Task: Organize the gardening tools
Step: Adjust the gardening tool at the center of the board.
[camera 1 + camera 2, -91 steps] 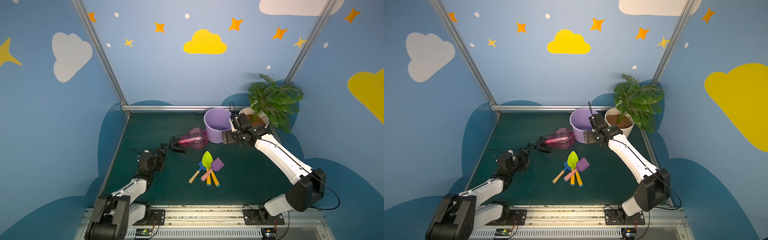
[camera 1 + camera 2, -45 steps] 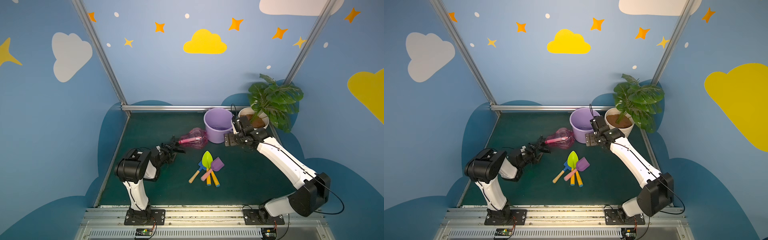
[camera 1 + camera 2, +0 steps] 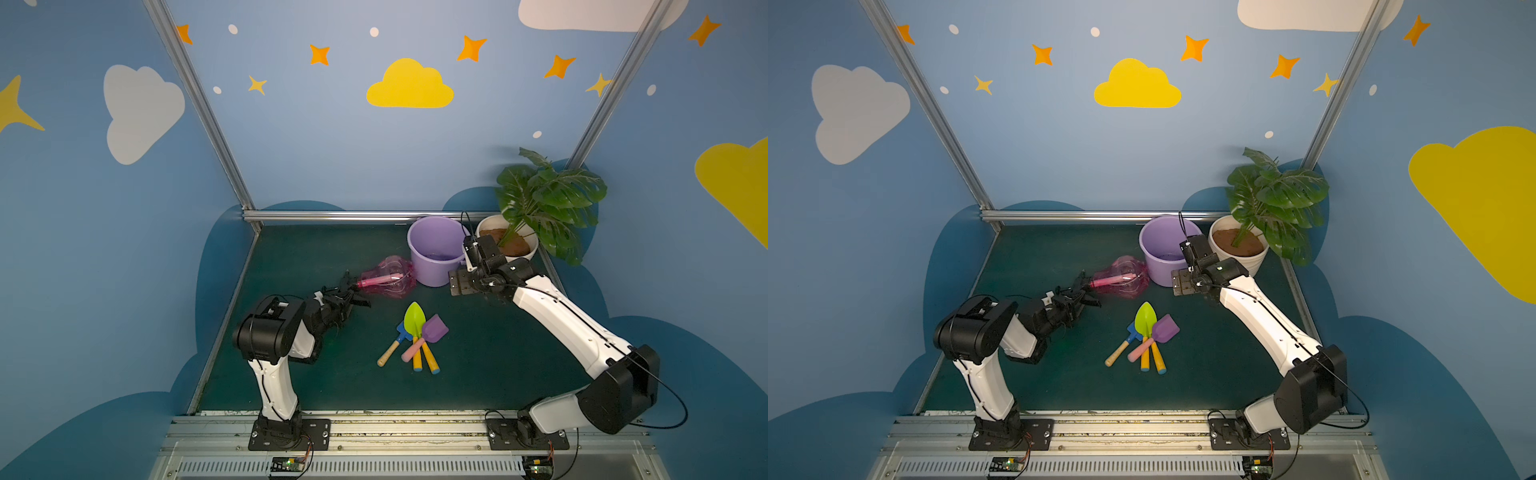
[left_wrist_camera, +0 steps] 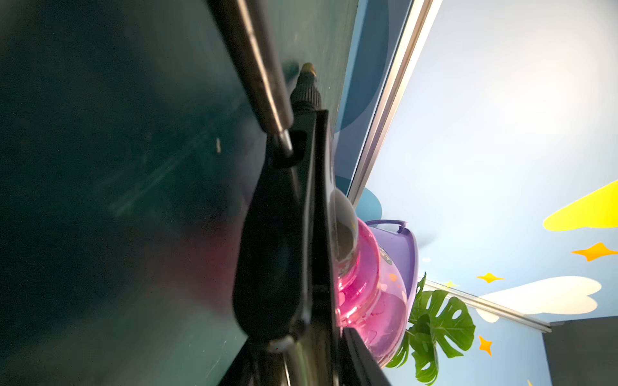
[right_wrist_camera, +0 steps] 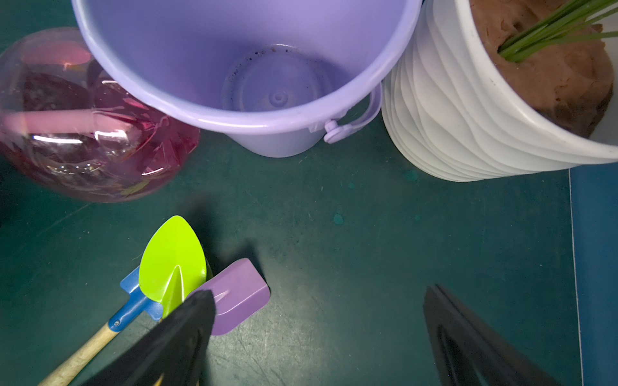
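Left tool [image 3: 351, 298] around trigger head of spray bottle [image 3: 390, 280], lying mid-frame beside bucket [image 3: 432, 272]; clenched or not, cannot tell. Right tool [image 5: 317, 290] released, empty. Risk: off-centre hold, bottle swings or slips onto hand tools [image 3: 415, 334] below centre.

Both top views are bright, evenly lit and sharp, shadows soft; the left wrist view is smeared and dark up close, its wall [image 4: 501, 117] washed out white; glare streaks the spray bottle [image 5: 93, 140] in the right wrist view.
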Available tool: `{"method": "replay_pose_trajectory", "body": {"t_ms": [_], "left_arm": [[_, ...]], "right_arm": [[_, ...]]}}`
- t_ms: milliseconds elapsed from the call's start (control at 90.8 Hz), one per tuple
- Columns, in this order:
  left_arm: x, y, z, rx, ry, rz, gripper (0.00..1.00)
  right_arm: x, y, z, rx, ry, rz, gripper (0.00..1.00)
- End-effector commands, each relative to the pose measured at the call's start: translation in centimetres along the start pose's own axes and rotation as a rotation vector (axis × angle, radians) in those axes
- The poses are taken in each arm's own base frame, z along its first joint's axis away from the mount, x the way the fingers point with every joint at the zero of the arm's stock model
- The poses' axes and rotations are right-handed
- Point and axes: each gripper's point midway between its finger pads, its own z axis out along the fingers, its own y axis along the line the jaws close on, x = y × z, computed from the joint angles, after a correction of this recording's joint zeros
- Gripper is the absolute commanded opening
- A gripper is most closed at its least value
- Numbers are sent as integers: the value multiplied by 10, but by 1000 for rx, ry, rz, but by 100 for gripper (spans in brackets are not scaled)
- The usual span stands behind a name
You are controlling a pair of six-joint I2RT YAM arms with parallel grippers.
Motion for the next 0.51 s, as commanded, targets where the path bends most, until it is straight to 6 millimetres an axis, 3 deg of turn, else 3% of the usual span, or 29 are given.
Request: {"method": "replay_pose_trajectory", "body": {"t_ms": [0, 330, 496], "left_arm": [[-3, -9, 0, 31, -13, 39, 32], [-2, -33, -9, 89, -39, 144, 19], [4, -70, -15, 180, -40, 283, 16]], "right_arm": [[-1, 0, -4, 3, -9, -7, 98], [1, 0, -4, 6, -5, -6, 98], [3, -1, -2, 8, 0, -6, 98]]}}
